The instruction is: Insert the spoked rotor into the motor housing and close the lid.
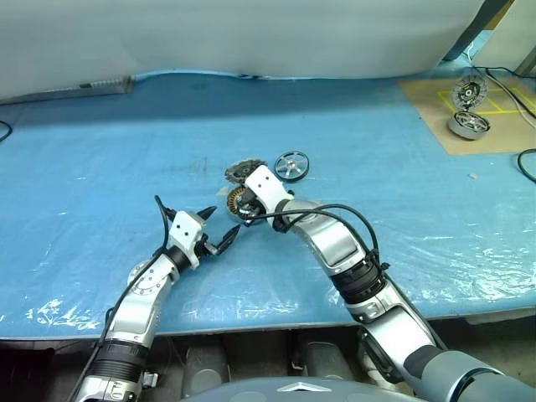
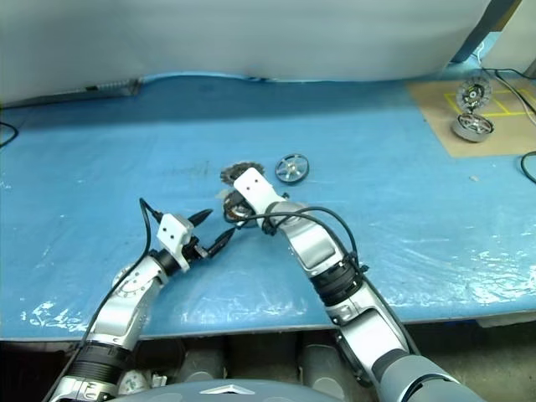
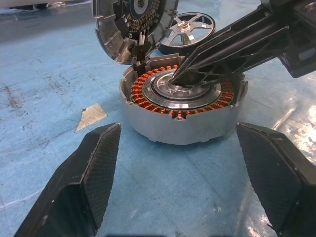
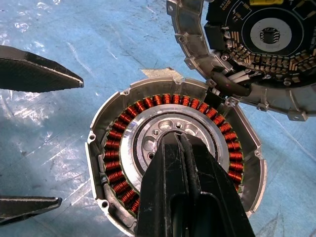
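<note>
The spoked rotor (image 1: 291, 165) lies just beyond the closed right gripper (image 4: 178, 140), which is pressing the motor housing (image 3: 182, 106) centre; left gripper (image 1: 219, 228) gapes empty.

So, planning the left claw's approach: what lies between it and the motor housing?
Bare blue table cover. In the left wrist view, nothing sits between the open left claw and the motor housing.

Blue-covered table (image 1: 100, 159) w/ motor housing (image 3: 182, 116), lid (image 3: 111, 34) open, spoked rotor (image 1: 291, 165) beside; cardboard sheet (image 1: 435, 109) far right.
</note>
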Motion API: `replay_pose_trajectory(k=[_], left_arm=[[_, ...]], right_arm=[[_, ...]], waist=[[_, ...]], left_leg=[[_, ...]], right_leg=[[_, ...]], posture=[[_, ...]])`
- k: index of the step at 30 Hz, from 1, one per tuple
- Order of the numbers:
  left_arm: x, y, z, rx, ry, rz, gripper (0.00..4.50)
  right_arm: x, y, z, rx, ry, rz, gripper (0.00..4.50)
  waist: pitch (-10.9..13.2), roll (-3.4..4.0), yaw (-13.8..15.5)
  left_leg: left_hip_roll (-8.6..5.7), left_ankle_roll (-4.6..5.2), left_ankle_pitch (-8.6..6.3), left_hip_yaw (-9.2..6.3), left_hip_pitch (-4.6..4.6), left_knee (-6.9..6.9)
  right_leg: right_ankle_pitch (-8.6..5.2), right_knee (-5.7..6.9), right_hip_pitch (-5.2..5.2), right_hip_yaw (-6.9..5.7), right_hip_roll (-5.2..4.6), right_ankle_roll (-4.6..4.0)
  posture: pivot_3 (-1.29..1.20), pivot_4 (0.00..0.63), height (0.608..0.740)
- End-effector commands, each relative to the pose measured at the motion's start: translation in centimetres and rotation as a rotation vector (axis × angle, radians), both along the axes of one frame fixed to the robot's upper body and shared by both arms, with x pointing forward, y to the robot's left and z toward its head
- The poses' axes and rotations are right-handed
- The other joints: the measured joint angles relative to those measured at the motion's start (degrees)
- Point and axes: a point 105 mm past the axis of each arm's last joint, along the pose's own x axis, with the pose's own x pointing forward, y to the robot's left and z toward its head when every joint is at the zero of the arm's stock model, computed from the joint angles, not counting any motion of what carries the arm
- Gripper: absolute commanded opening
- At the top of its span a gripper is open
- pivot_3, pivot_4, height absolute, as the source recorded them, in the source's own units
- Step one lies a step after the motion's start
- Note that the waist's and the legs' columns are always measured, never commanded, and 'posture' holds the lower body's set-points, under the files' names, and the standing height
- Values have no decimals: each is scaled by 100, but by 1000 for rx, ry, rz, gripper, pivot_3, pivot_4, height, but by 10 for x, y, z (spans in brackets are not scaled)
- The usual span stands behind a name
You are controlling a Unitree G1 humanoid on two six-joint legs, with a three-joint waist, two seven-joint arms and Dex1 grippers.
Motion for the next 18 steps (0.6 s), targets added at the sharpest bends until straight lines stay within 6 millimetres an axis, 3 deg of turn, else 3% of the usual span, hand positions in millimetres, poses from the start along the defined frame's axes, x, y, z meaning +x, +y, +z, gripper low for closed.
replay_pose_trajectory(k=[1,7,18], left_arm=[[0,-3,11,-4,-46,-8,3978],[1,-5,11,-5,-44,-12,3978],[1,-4,11,-2,-44,-9,3978]], right_arm=[[-4,1,11,38,-24,21,33],[-11,7,13,48,-34,99,33],[-3,-1,-3,58,1,59,33]], waist=[[0,0,6],[0,0,8],[0,0,4]], left_leg=[[0,0,0,0,0,1],[0,0,0,0,-2,1],[0,0,0,0,-1,3]], right_leg=[[0,0,0,0,0,0],[0,0,0,0,0,1],[0,1,0,0,0,-1]], posture=[[0,150,740],[0,150,740],[0,150,740]])
